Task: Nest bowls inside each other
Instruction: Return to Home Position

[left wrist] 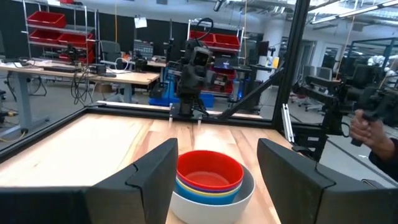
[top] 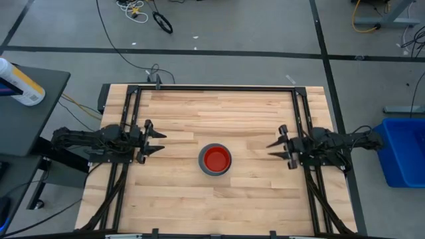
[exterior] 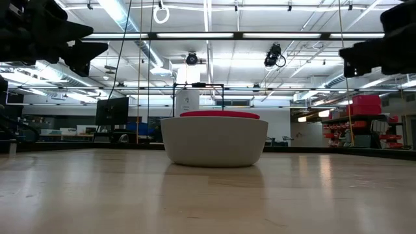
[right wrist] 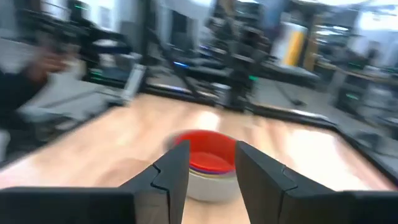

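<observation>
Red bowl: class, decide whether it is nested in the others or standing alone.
Nested: the red bowl sits upright inside the grey bowl, coloured rims layered between them; no bowl stands apart.

Matt black throughout: left arm (top: 93, 143) at the bench's (top: 219, 106) left edge, right arm (top: 339, 145) at its right edge, each built of chunky jointed segments with thin dark cables looped alongside. Likewise black, left gripper (top: 161, 143) and right gripper (top: 271, 149), each ending in two pointed prongs. Seen close, broad angular fingers (left wrist: 155, 177), flat-faced and sharply bevelled.
</observation>
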Action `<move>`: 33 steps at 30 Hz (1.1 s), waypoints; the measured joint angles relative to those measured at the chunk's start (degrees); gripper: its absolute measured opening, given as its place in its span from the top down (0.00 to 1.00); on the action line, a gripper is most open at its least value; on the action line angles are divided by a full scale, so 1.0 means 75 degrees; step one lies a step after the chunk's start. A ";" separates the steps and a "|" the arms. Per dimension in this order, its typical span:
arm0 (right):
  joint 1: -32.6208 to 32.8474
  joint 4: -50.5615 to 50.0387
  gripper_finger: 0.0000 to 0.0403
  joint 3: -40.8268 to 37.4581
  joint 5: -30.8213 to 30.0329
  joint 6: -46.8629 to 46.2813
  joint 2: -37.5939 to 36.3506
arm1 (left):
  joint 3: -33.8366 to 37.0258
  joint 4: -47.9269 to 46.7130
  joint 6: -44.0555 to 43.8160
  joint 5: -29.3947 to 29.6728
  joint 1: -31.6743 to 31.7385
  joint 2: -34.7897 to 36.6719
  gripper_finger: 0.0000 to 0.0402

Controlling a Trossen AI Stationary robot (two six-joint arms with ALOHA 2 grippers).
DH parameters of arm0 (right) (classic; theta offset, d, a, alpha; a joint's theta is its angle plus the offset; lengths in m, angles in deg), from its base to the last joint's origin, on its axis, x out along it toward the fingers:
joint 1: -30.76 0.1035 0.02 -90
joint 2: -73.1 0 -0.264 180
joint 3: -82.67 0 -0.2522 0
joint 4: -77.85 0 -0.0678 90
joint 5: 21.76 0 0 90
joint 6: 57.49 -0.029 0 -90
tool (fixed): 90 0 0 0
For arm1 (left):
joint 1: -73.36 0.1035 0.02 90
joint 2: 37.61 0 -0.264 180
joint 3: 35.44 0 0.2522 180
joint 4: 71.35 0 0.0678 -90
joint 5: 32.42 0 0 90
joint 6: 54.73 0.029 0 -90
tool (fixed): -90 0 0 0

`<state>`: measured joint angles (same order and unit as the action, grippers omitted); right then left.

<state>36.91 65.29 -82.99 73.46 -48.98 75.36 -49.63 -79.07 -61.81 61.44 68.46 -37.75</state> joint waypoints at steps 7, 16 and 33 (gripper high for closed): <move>-0.0384 -0.0101 0.68 0.0000 -0.0730 0.0283 0.0133 | 0.0000 -0.0006 -0.0016 0.0000 0.0002 -0.0003 0.43; -0.0750 0.0103 0.65 0.0000 0.0709 0.0105 0.0629 | 0.0003 -0.0012 -0.0109 0.0000 0.0002 -0.0003 0.43; -0.1181 0.0166 0.57 0.0000 0.0731 -0.0213 0.0808 | 0.0009 -0.0479 0.0026 0.0238 0.0002 -0.0012 0.43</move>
<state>28.05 66.54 -82.99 78.94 -50.58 81.42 -49.57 -82.67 -61.62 63.23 68.47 -37.84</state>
